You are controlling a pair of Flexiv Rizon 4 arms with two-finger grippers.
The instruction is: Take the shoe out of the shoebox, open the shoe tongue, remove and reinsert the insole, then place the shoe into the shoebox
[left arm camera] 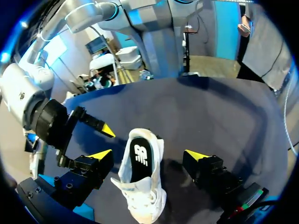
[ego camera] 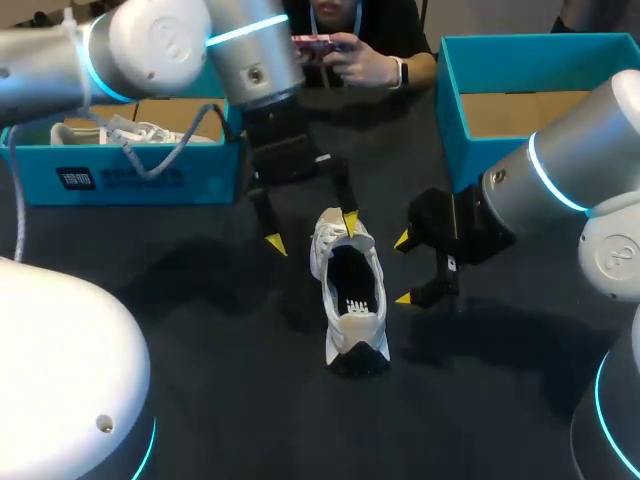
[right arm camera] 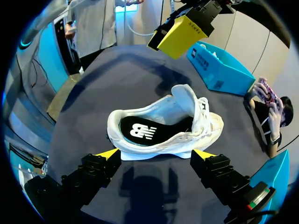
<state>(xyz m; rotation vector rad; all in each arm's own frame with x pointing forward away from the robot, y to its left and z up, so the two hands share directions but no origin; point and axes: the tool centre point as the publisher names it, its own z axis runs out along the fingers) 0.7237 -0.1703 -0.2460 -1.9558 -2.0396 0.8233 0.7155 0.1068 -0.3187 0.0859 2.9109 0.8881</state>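
Observation:
A white sneaker (ego camera: pixel 350 290) stands upright on the dark table, its tongue lifted and a black insole (right arm camera: pixel 140 132) lying inside. My left gripper (ego camera: pixel 312 232) hangs open over the toe end. In the left wrist view the sneaker (left arm camera: pixel 142 182) sits between the spread fingers (left arm camera: pixel 148 155), and neither finger grips it. My right gripper (ego camera: pixel 403 268) stands open just right of the sneaker. In the right wrist view the side of the sneaker (right arm camera: pixel 163 126) lies just ahead of the open gripper (right arm camera: pixel 155 154). One left finger (right arm camera: pixel 182 32) shows beyond the shoe.
A teal shoebox (ego camera: pixel 130 180) at the back left holds another white shoe (ego camera: pixel 130 130). A second teal box (ego camera: pixel 520 100), with a bare cardboard floor, stands at the back right behind my right arm.

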